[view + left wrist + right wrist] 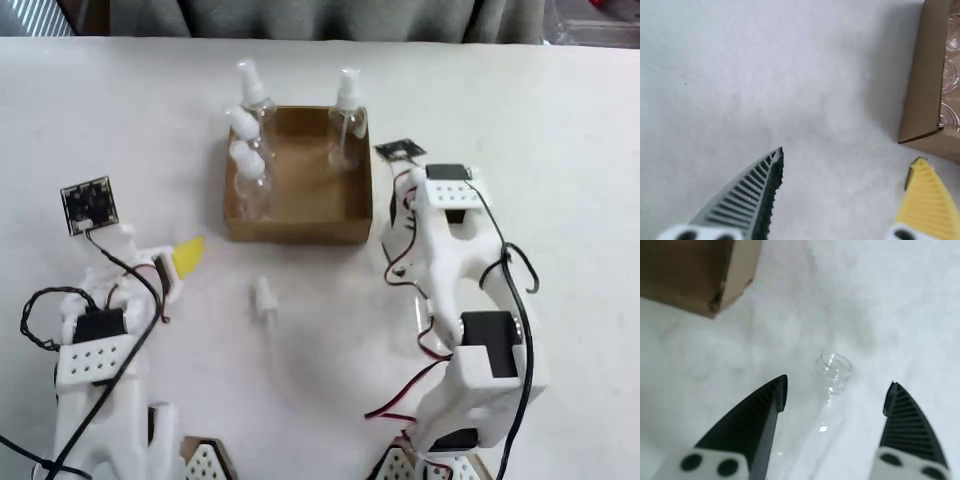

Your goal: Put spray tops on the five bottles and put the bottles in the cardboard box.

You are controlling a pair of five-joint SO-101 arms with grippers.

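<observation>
**Right gripper (835,385) released, spread over the uncapped bottle (832,371)**
The bottle lay on the table near the cardboard box (700,275). I would grasp its body, leaving the neck free for the spray top (263,298). The left gripper (850,155) was open too.

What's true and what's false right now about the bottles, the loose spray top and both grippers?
1. Four capped bottles stand in the cardboard box. True.
2. A spray top lies loose on the table. True.
3. The left gripper is holding the spray top. False: it is open and empty.
4. The uncapped bottle at the right gripper stands upright. False: it lies on the table, neck bare.
</observation>
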